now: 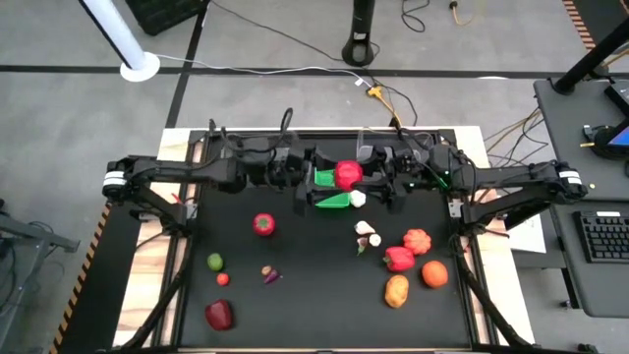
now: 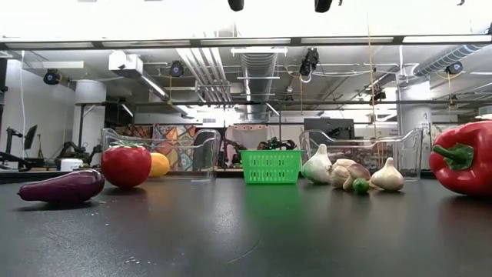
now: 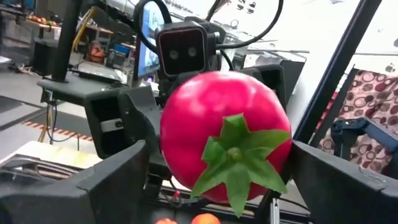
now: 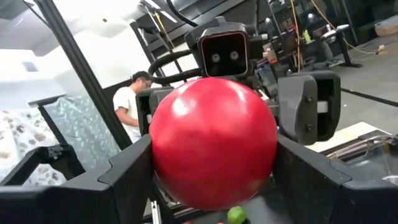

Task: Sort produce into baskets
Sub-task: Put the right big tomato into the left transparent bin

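Observation:
A red toy tomato (image 1: 347, 175) with a green calyx (image 3: 236, 163) hangs in the air over the green perforated basket (image 1: 332, 194) at the table's far middle. My right gripper (image 4: 214, 177) is shut on it, coming from the right. My left gripper (image 3: 221, 186) comes from the left, open, with one finger standing on each side of the tomato. The calyx faces the left wrist. The basket (image 2: 270, 166) stands on the table between two clear bins (image 2: 157, 150) (image 2: 361, 150). My right gripper pinches the tomato's two opposite sides (image 4: 158, 162) between its two fingers, at about its widest part. The fingers come level from the table's right. The tomato is lifted clear above the green basket, its calyx turned away toward the left arm.
Loose produce lies on the black table: a tomato (image 1: 263, 224), a lime (image 1: 214, 262), an eggplant (image 1: 270, 275) and a red pepper (image 1: 218, 315) on the left; garlic (image 1: 369, 233), a red pepper (image 1: 398, 259) and orange pieces (image 1: 434, 273) on the right. A person (image 4: 130, 102) stands beyond the table.

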Controlling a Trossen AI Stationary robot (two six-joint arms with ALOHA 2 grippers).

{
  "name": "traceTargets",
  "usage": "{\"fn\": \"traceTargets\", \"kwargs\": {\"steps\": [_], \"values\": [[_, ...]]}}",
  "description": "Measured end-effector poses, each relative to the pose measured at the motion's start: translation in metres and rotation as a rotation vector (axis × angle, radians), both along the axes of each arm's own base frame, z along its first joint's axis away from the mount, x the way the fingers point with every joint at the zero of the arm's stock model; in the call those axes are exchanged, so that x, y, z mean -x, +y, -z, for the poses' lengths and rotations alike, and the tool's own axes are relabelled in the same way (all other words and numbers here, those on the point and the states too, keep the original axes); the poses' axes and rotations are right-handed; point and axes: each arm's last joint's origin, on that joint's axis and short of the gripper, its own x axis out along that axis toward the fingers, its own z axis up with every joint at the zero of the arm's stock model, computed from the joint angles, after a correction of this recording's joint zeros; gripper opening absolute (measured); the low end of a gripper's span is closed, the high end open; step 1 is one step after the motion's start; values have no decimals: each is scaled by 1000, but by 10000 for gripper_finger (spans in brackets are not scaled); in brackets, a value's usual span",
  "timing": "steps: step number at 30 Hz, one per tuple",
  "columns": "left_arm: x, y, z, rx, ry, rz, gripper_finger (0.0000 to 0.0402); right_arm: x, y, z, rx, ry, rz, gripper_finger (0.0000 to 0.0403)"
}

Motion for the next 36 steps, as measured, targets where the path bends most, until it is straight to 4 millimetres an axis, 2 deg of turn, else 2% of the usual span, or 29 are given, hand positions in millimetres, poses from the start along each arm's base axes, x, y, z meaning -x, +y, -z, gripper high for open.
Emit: {"fn": "traceTargets", "kwargs": {"steps": [4, 13, 19, 24, 29, 33, 36], "values": [[0, 0, 0, 3, 2, 4, 338, 0, 0, 0, -1, 1, 4, 284], [0, 0, 2, 25, 21, 8, 253, -1, 0, 2, -57, 26, -5, 316], [1, 1, 3, 39, 51, 2, 249, -1, 0, 4, -67, 52, -4, 340], [17, 7, -9, 40, 109, -30, 249, 6, -5, 0, -86, 46, 14, 342], [46, 24, -21, 60, 334, -160, 250, 11, -12, 2, -122, 100, 43, 343], [81, 48, -24, 86, 673, -423, 250, 13, -15, 5, -152, 135, 51, 343], [104, 68, -19, 91, 924, -622, 250, 11, -15, 9, -165, 176, 55, 343]]}}
